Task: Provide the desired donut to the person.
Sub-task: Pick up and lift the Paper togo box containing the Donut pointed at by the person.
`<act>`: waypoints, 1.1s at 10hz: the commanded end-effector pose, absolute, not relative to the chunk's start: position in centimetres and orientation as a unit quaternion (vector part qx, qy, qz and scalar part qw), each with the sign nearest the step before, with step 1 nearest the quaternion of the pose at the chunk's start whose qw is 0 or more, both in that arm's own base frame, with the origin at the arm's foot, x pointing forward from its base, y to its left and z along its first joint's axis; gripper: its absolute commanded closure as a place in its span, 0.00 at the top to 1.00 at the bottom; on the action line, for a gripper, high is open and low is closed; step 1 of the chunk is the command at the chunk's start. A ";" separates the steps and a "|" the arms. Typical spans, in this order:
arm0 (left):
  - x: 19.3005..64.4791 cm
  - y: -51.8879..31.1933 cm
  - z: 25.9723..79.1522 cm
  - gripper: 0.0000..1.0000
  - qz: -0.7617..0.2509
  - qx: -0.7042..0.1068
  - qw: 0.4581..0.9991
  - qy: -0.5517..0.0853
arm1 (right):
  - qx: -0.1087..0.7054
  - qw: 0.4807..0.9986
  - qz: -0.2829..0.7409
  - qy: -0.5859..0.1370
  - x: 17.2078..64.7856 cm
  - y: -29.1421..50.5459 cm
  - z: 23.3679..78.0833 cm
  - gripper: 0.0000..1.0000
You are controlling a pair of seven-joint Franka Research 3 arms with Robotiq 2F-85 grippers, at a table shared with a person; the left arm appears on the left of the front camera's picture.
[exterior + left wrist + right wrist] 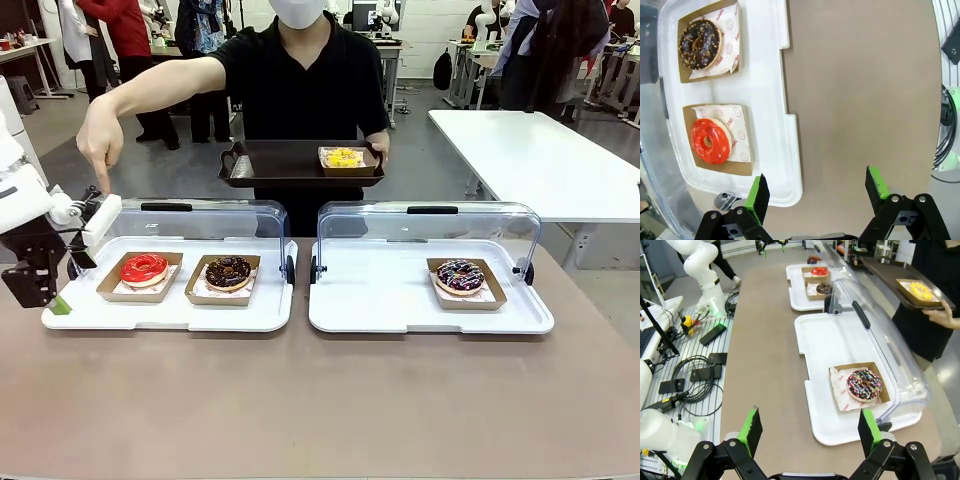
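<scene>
The brown surface (320,400) spreads wide under both my pincers. Across it stands the person (300,90) in a black T-shirt. One arm is stretched out, and its hand (100,145) points an index finger down, beyond the end of the tray nearest my left pincer.

Two white trays lie side by side, each with a clear lid tipped up along its far side. The left tray (170,322) sits just ahead of my left pincer, on the left of that wrist's view. The right tray (380,300) lies ahead of my right pincer, on the right of its wrist view. The person's other hand holds a dark tray (280,165) well beyond both, and a yellow donut (343,158) rests on it in a cardboard dish.

My left pincer (817,190) is spread wide and holds nothing. It hangs over bare surface beside the left tray's corner, and one green pad overlaps that corner in the wrist view. My right pincer (810,424) is also spread wide and empty, above bare surface short of the right tray.

The red donut (710,141) is the closest one to my left pincer, in its paper-lined cardboard dish just ahead of the left finger. The chocolate donut (700,44) lies farther along the same tray. The sprinkled donut (864,384) sits alone in the right tray, ahead of my right pincer's right finger.
</scene>
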State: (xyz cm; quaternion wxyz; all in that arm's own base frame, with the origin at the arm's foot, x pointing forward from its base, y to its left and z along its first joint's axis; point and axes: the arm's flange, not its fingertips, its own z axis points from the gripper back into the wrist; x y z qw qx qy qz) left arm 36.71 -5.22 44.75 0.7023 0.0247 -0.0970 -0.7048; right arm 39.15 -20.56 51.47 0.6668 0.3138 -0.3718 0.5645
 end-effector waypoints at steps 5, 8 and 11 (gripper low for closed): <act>36.7 -5.2 44.8 1.00 -0.705 0.025 0.702 -0.097 | 0.315 0.664 0.566 -0.375 39.3 -20.6 51.3 1.00; 39.5 -4.4 44.4 1.00 -0.695 0.013 0.713 -0.096 | 0.315 0.664 0.566 -0.375 39.3 -20.6 51.3 1.00; 44.0 -2.4 40.9 1.00 -0.721 0.009 0.687 -0.093 | 0.315 0.664 0.566 -0.375 39.3 -20.6 51.3 1.00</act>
